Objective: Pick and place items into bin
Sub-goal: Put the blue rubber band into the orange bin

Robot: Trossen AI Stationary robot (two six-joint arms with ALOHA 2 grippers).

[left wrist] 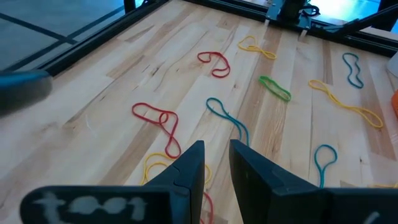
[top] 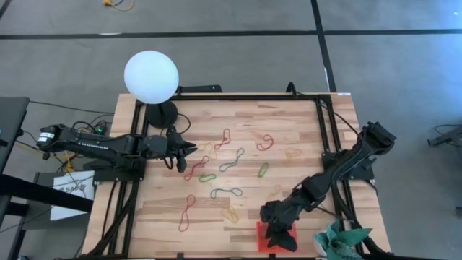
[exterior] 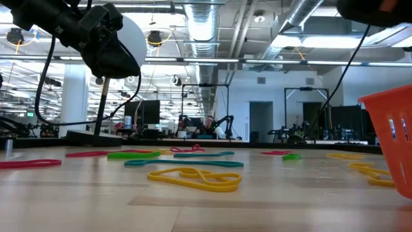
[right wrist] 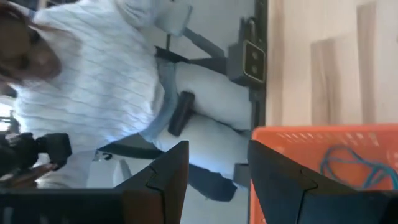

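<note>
Several rubber bands lie flat across the wooden table: red [top: 187,211], teal [top: 232,160], green [top: 263,170] and yellow [top: 229,214]. My left gripper [top: 191,150] hovers open above the bands on the table's left half. In the left wrist view its fingers [left wrist: 193,168] stand over a yellow band [left wrist: 155,163], near a red band [left wrist: 158,118] and a teal band [left wrist: 230,121]. My right gripper [top: 278,232] is open and empty above the red-orange bin [top: 261,242] at the near edge. A blue band [right wrist: 348,165] lies inside the bin [right wrist: 323,134].
A white globe lamp [top: 151,76] on a black base stands at the far left corner. Teal-green cloth [top: 339,242] lies right of the bin. A black frame runs along the table's sides. A person in a white sweater [right wrist: 93,81] sits beyond the near edge.
</note>
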